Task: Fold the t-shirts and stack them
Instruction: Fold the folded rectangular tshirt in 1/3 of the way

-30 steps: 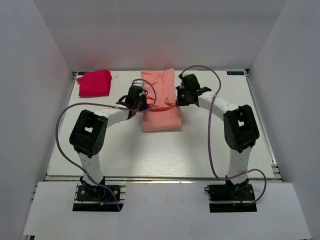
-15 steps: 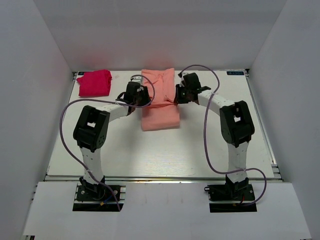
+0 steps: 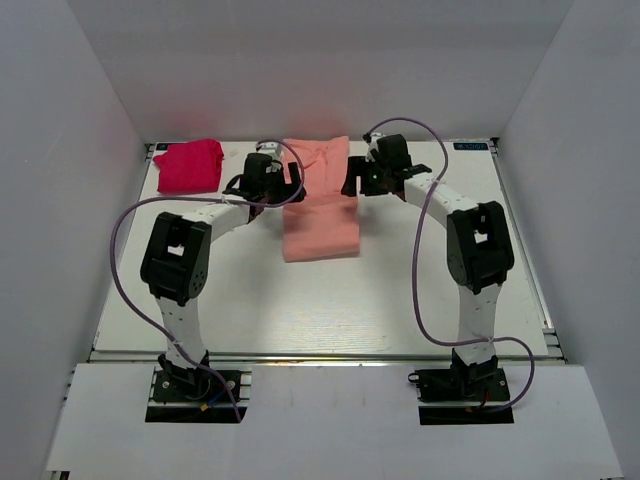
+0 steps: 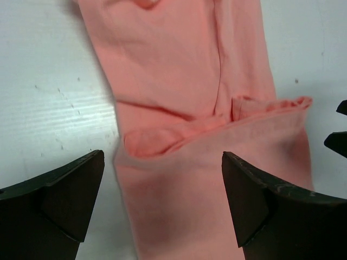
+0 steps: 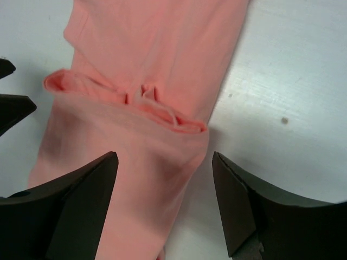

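Observation:
The salmon t-shirt (image 3: 320, 225) lies at the table's back middle as a long strip, its near part doubled over the rest; the fold's edge (image 4: 217, 122) (image 5: 124, 97) shows in both wrist views. My left gripper (image 3: 288, 190) (image 4: 162, 157) hovers open over the shirt's left edge. Over the right edge my right gripper (image 3: 352, 182) (image 5: 165, 155) is open too. Neither holds cloth. The magenta-red t-shirt (image 3: 188, 165) sits as a small folded bundle at the back left corner.
The white table (image 3: 300, 300) stretches bare toward the arm bases. White walls close in the back and both sides. Purple cables (image 3: 420, 250) loop beside each arm. The right gripper's fingers (image 4: 337, 142) show at the edge of the left wrist view.
Both grippers were shut on the salmon shirt's edges and have opened, letting it go. Both wrists have drawn a little toward the back wall. The shirt stays folded over.

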